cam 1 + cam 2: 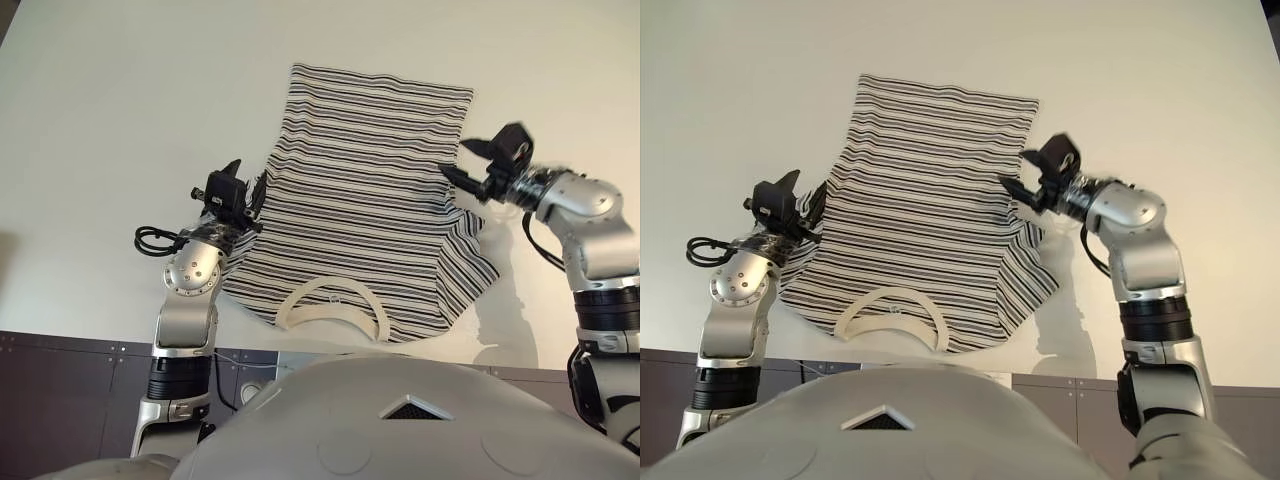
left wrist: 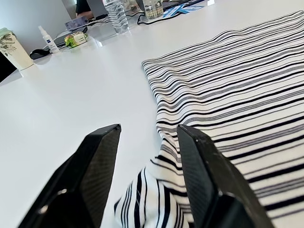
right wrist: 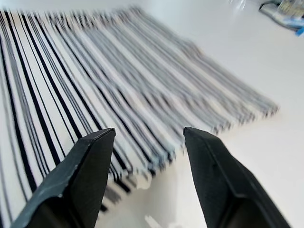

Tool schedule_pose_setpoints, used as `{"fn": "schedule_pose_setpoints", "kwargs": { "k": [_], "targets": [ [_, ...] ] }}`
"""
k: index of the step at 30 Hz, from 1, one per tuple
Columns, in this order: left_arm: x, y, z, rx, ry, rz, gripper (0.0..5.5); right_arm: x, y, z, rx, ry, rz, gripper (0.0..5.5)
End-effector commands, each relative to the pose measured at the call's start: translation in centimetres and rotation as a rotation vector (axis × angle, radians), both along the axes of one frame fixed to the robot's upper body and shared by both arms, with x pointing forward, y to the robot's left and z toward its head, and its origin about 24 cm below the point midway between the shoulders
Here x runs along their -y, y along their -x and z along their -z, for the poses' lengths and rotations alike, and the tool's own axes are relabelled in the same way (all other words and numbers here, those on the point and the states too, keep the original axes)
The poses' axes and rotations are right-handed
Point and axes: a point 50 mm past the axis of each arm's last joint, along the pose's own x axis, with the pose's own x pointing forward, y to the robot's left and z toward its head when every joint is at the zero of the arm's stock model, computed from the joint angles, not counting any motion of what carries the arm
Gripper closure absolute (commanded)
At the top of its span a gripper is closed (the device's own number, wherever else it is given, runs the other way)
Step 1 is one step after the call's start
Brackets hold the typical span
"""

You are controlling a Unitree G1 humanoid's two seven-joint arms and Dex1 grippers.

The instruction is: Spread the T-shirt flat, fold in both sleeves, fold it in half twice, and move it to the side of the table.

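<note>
A black-and-white striped T-shirt point(image 1: 360, 210) lies on the white table point(image 1: 120, 100), its pale collar point(image 1: 330, 305) nearest me and its hem at the far end. The right sleeve point(image 1: 470, 265) sticks out flat to the side. On the left side the fabric is bunched at the shirt's edge. My left gripper point(image 1: 250, 172) is open at that edge, and a hump of striped cloth point(image 2: 147, 199) rises between its fingers point(image 2: 102, 156). Over the shirt's right edge, above the sleeve, my right gripper point(image 3: 148, 135) hangs open and holds nothing.
A plastic bottle point(image 2: 116, 16), a white cup point(image 2: 12, 47), a small spray bottle point(image 2: 47, 40) and other items stand at the far end of the table. A black cable point(image 1: 155, 240) loops beside my left wrist. The table's near edge point(image 1: 100, 335) runs just below the collar.
</note>
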Motion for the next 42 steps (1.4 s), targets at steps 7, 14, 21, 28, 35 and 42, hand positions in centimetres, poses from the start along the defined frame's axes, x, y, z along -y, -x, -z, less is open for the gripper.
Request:
{"fn": "schedule_pose_setpoints", "kwargs": {
  "k": [7, 14, 21, 28, 35, 42],
  "targets": [
    [-1.4, -1.5, -1.2, 0.057, -0.058, -0.016, 3.33, 1.8, -2.8, 2.4, 0.044, 0.282, 0.044, 2.84],
    [-4.4, 3.2, -2.8, -0.022, -0.411, 0.244, 3.33, 1.4, -1.6, -3.9, 0.317, -0.138, 0.197, 2.84],
    [-8.2, 5.5, -4.5, -0.247, -0.862, 0.991, 3.33, 1.0, 1.3, -2.0, 0.409, -0.157, 0.484, 2.84],
    [-8.0, 6.1, -0.8, -0.176, -0.922, 1.061, 2.82, 0.0, 0.7, -1.3, 0.420, -0.167, 0.511, 2.82],
    [-7.0, 5.9, 2.0, -0.116, -0.925, 1.012, 2.82, 0.0, 0.6, -0.9, 0.409, -0.159, 0.523, 2.82],
    [-8.0, 7.1, 2.4, -0.195, -1.015, 0.998, 2.82, -0.3, 1.0, 0.1, 0.370, -0.159, 0.533, 2.82]
  ]
}}
